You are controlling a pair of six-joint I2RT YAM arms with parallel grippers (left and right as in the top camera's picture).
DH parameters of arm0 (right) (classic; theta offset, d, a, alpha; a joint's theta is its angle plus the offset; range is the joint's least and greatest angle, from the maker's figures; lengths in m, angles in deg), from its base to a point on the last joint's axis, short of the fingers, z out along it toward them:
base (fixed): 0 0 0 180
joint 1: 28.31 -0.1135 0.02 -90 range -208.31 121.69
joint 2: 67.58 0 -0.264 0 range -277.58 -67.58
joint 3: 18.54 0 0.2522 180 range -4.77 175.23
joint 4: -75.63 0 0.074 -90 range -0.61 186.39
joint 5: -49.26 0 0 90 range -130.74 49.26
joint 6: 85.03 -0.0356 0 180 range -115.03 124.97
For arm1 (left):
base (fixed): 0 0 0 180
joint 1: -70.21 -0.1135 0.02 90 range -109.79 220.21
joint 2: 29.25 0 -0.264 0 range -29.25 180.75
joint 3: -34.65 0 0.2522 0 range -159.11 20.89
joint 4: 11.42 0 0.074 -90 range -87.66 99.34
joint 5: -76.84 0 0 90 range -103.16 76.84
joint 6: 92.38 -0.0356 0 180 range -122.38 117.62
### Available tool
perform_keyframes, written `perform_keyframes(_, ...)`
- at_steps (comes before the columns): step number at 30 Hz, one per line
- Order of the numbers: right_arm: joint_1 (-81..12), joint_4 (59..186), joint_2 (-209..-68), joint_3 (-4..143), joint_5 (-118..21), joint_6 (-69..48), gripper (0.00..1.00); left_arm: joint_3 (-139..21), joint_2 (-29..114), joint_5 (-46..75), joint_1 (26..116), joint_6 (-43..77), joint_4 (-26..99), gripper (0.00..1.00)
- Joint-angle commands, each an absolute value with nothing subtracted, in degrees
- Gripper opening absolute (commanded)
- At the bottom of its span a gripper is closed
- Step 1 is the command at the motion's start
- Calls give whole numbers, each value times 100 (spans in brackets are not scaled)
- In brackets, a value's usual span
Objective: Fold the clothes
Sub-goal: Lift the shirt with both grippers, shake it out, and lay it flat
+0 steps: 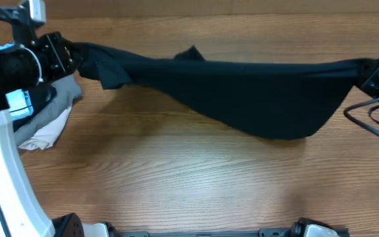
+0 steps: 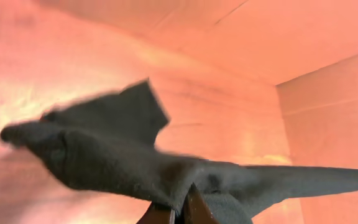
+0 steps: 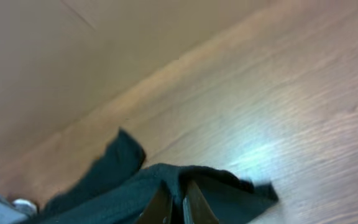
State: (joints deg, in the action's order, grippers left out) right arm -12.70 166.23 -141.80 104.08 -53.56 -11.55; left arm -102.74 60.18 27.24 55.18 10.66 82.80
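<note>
A black garment [image 1: 242, 92] hangs stretched across the back of the wooden table between my two grippers, sagging in the middle. My left gripper [image 1: 71, 54] is shut on its left end; in the left wrist view the fingertips [image 2: 178, 208] pinch the dark cloth [image 2: 117, 149]. My right gripper [image 1: 367, 69] is shut on its right end; in the right wrist view the fingers [image 3: 174, 205] pinch the cloth [image 3: 117, 186].
A pile of grey and white clothes [image 1: 48, 122] lies at the left under the left arm. A black cable [image 1: 374, 122] loops at the right edge. Arm bases [image 1: 308, 230] sit at the front edge.
</note>
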Motion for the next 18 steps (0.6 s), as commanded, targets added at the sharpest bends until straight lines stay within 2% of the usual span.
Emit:
perform_keyframes(1, -1211, 16676, -13957, 11007, -4858, -1106, 4, -10877, 5653, 2974, 5347, 917, 8136, 4)
perform_keyframes(9, -1211, 16654, -14077, 11300, -4530, -971, 4, -11149, 5436, 2379, 5052, 1415, 7876, 4)
perform_keyframes(18, -1224, 16625, -15423, 11298, -5159, -685, 4, -11146, 6531, 1813, 5892, 922, 7677, 4)
